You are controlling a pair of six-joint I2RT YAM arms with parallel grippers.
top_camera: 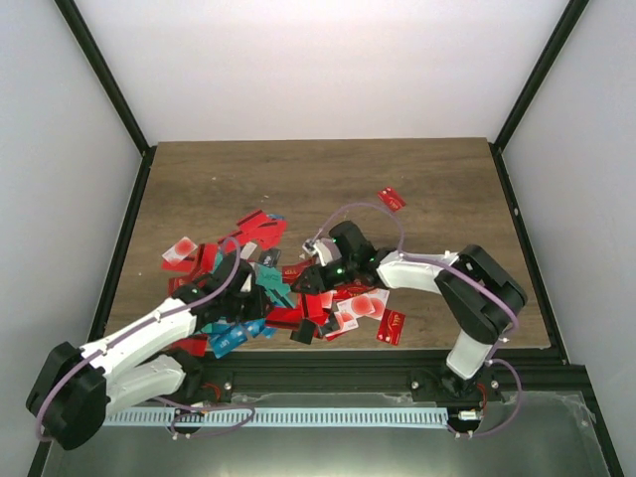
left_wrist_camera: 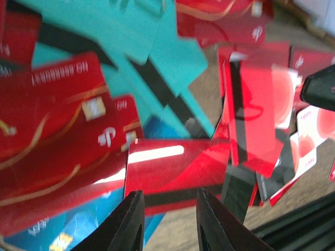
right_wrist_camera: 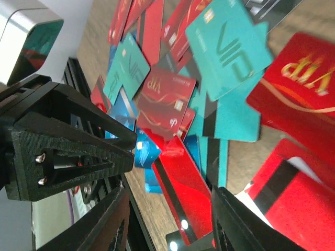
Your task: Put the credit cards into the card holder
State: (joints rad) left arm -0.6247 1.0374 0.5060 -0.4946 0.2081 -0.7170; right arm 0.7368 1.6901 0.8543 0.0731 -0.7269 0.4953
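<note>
Centre the narrow, empty gap of the left gripper [left_wrist_camera: 168,194] on the glossy red plastic card [left_wrist_camera: 178,170] with the black stripe, just beyond its fingertips; pinch that edge alone. Cannot tell any grip by the half-spread right gripper [right_wrist_camera: 170,201] on the tilted red card [right_wrist_camera: 184,189] between its fingers. No brown card holder visible.

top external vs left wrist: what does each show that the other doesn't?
Top external only: left arm, right arm, the whole card pile, and a stray red card apart from it.
Left wrist only: left fingers apart, a striped red card just past them, and chip and print detail.
Both: red and teal cards overlapping on the table. Neither clearly shows the holder.
</note>
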